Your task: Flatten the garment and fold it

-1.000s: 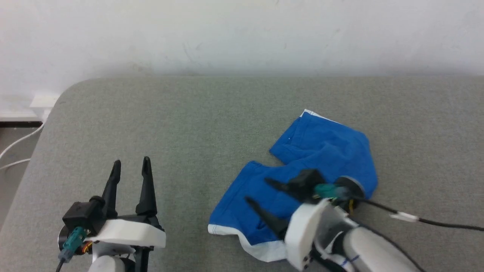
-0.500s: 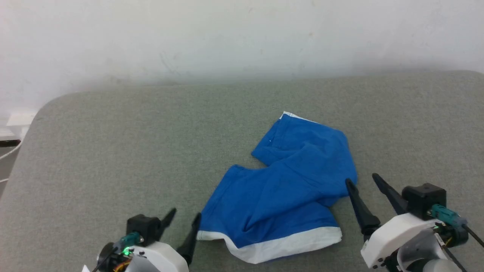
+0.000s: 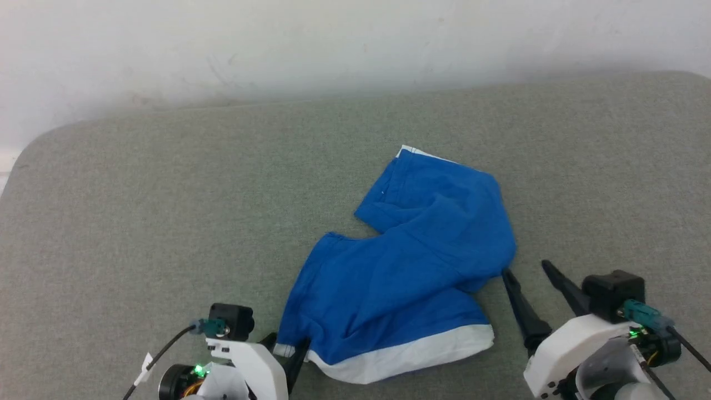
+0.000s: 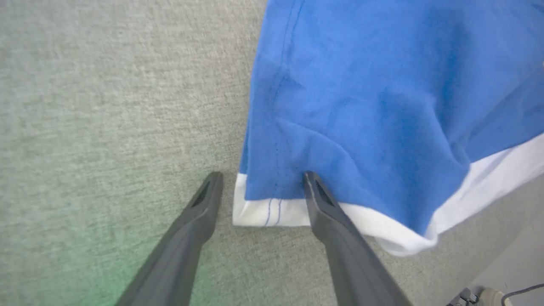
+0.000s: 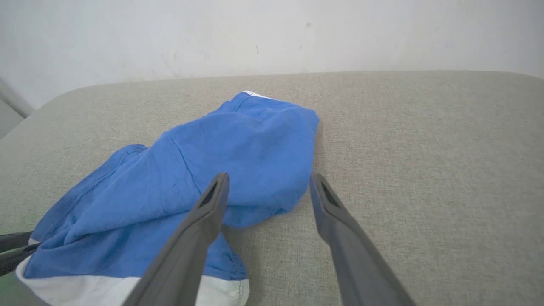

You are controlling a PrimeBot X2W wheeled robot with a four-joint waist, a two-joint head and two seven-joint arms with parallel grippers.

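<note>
Grey woven padded surface (image 3: 166, 222), rounded at its far-left corner, ran up to a scuffed white wall (image 3: 333, 44). I logged the bright blue soft fabric shorts (image 3: 411, 261) lying crumpled on it, right of centre and not flat: the far part was folded over the near part, with creases across the middle. A broad white band (image 3: 411, 353) ran along the edge nearest the robot, and a thin white edge showed at the far corner.

I noted the left gripper (image 3: 288, 344) low at the near left corner of the shorts. From the left wrist view I read its jaws as wide apart, straddling the corner of the white band. One dark finger (image 4: 199, 212) lay over bare surface just beside the corner, the other over the line where blue met white. Nothing was pinched between them.

I noted the right gripper (image 3: 526, 268) just beside the right-hand fold of the shorts, jaws likewise wide, holding nothing. In the right wrist view one finger crossed in front of the blue cloth and the other lay over bare surface. I could not tell whether either touched the fabric.
</note>
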